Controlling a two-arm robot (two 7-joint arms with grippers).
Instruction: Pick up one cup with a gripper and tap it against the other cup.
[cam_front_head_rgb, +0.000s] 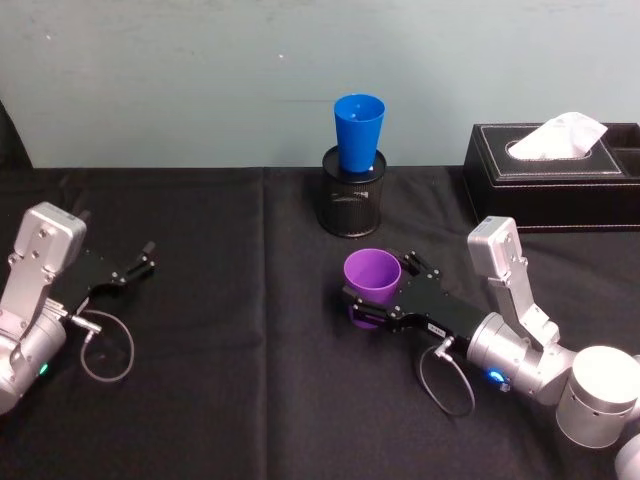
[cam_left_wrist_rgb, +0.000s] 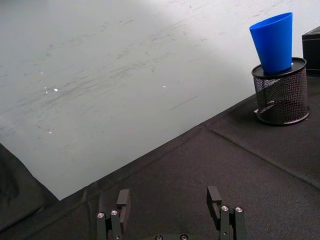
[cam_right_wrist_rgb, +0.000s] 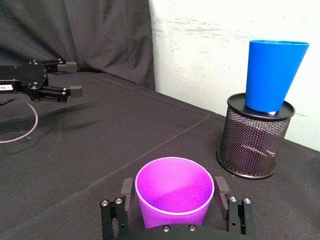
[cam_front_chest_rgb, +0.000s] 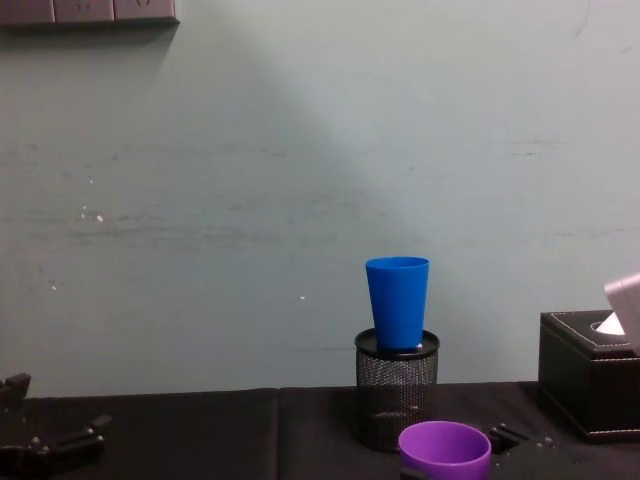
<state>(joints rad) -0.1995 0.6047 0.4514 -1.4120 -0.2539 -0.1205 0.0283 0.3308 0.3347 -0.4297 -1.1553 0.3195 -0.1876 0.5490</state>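
Purple cup (cam_front_head_rgb: 372, 272) stands upright between the right gripper (cam_front_head_rgb: 382, 283) fingers (cam_right_wrist_rgb: 127, 188), which are open around it; left gripper (cam_front_head_rgb: 142, 260) rests with fingers apart.

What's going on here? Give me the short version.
The right gripper is set around the purple cup, which is upright and low at the black tablecloth. The blue cup stands on an upturned black mesh pen holder farther back by the wall, well apart from the purple one, so the two cups are not touching. The left gripper rests open off to the left, holding nothing.
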